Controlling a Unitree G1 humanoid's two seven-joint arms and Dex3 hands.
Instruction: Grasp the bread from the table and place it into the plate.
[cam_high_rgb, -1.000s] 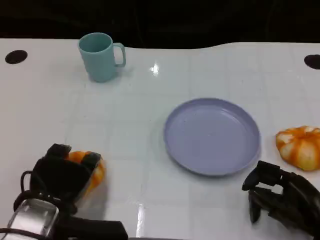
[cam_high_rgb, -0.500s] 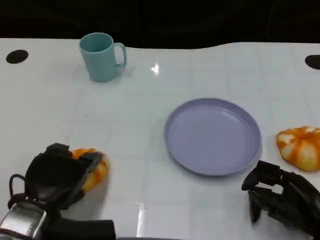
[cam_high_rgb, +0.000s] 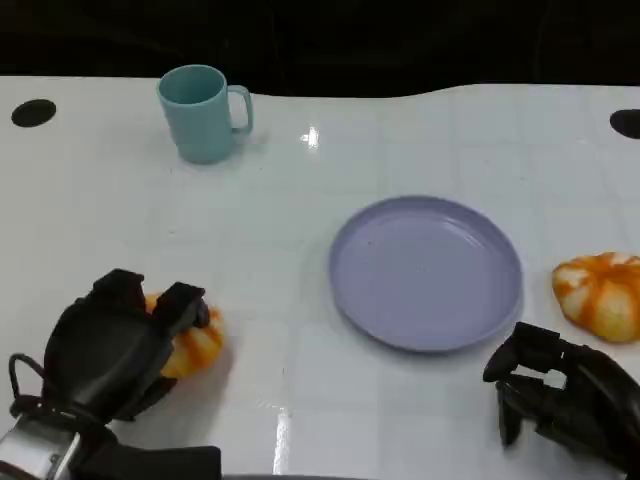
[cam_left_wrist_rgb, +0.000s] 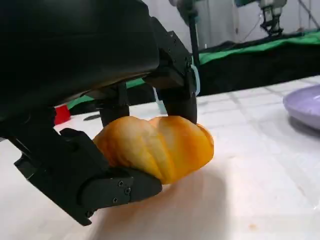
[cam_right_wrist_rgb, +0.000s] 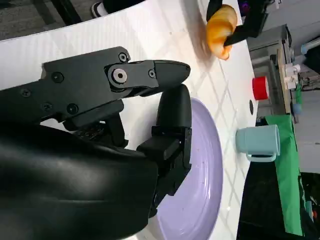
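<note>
— Where's your left hand (cam_high_rgb: 105, 350) right now?

— Wrapped on the bread (cam_high_rgb: 190, 335) at the near left of the table (cam_high_rgb: 300, 250). From my left wrist camera I can see fingers (cam_left_wrist_rgb: 177, 102) pressed over the top of the roll and another part of the hand cupping it from underneath, so I'd call that a real grip. The roll looks to be just clear of the tabletop, though I can't be sure it has left the surface completely.

— And the right?

— My right hand (cam_high_rgb: 560, 395) sits low at the near right, holding nothing, fingers curled loosely inward. It is just beside the near edge of the plate (cam_high_rgb: 425, 272), not touching it as far as I can tell.

— So how far along are you?

— The grasp looks done. The carry and the set-down are left: the plate sits well to the right of the bread and has nothing in it.

— Anything you can't make out?

— The underside of the roll is hidden by my own hand in the head view. There's a second orange bread (cam_high_rgb: 600, 292) at the right edge, cut off by the frame. A teal mug (cam_high_rgb: 200, 112) stands at the far left, well apart from my path.
</note>
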